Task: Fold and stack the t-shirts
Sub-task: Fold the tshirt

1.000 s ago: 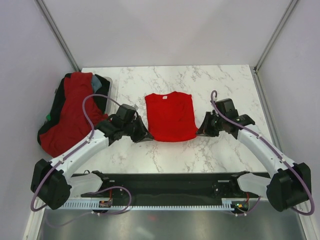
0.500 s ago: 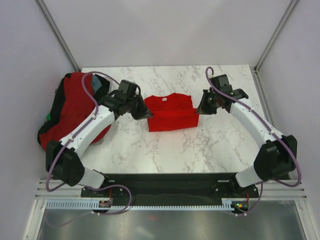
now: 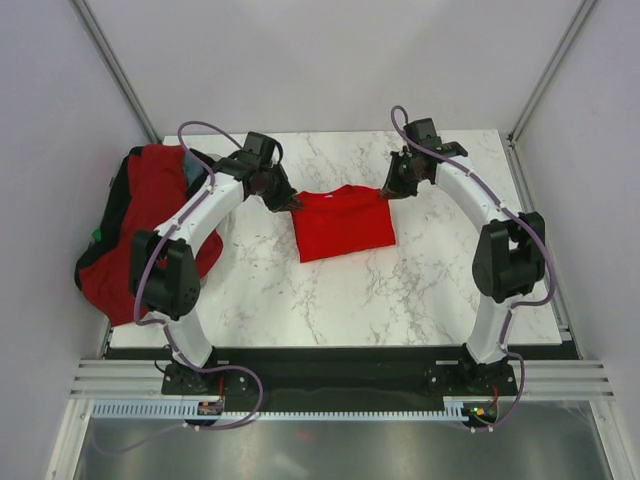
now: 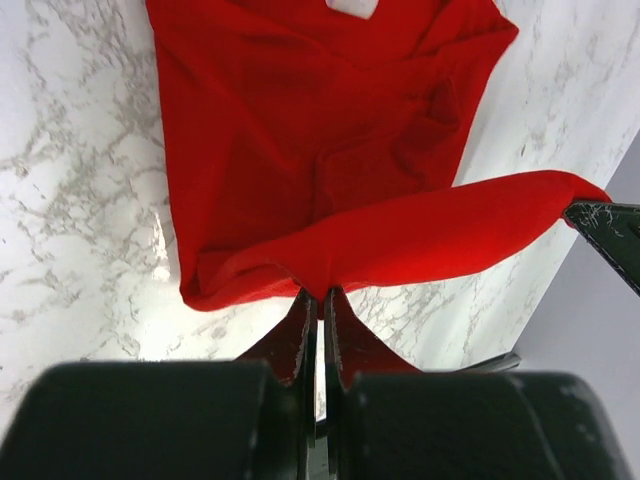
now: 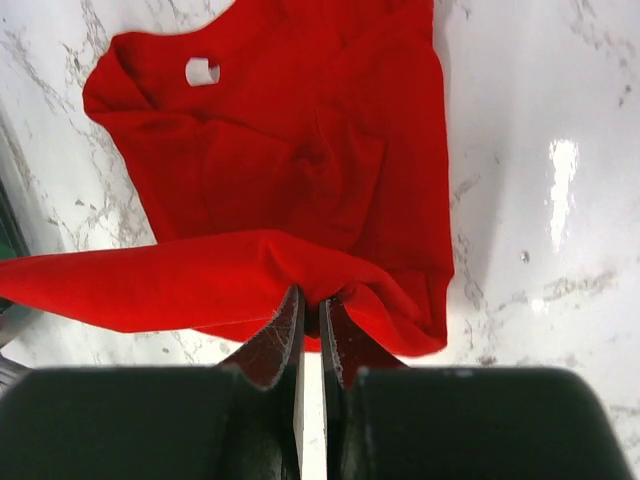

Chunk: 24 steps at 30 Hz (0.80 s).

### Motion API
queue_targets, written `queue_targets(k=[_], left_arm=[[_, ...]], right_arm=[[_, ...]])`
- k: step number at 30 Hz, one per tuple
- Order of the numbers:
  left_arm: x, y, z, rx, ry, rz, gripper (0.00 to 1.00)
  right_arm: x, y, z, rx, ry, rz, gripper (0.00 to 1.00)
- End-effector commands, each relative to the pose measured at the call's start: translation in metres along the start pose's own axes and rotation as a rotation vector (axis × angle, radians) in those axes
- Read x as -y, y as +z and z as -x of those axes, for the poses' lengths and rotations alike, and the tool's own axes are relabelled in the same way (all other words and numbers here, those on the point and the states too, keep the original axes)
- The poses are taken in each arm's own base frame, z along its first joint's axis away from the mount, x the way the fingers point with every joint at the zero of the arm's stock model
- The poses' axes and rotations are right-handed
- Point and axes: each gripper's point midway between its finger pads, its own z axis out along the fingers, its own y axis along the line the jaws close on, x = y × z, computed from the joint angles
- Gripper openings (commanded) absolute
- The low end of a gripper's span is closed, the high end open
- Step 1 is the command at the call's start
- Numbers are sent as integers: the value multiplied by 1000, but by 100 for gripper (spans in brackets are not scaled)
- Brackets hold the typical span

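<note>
While red t-shirt (image 3: 343, 225) lies at middle of bench (image 3: 430, 280), its hem is held pinched by left hand (image 3: 288, 202) and right hand (image 3: 390, 190) toward bench's far edge; hem best kept taut, lowered level, released together.

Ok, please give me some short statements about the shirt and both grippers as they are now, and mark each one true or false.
1. The left gripper and the right gripper each pinch an edge of the red t-shirt. True.
2. The red t-shirt lies fully flat on the table. False: one edge is lifted and hangs between the two grippers.
3. Its neck label is black. False: it is white.
4. A pile of red shirts sits at the left side of the table. True.
</note>
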Motion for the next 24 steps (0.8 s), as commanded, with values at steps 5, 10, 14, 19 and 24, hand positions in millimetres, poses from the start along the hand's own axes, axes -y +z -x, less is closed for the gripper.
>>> queue_targets(k=[5, 10, 14, 19, 24], left_arm=[[0, 19, 42, 13, 36, -20, 2], [-7, 54, 67, -10, 11, -8, 2], [-17, 78, 84, -39, -26, -6, 22], [-7, 83, 105, -97, -62, -77, 76], [12, 37, 114, -15, -18, -90, 78]], right_arm=[[-12, 31, 45, 37, -21, 47, 0], [-7, 64, 59, 24, 7, 43, 0], [-16, 80, 81, 49, 8, 82, 43], [-28, 61, 108, 113, 3, 129, 89], [-22, 30, 92, 131, -16, 111, 90]])
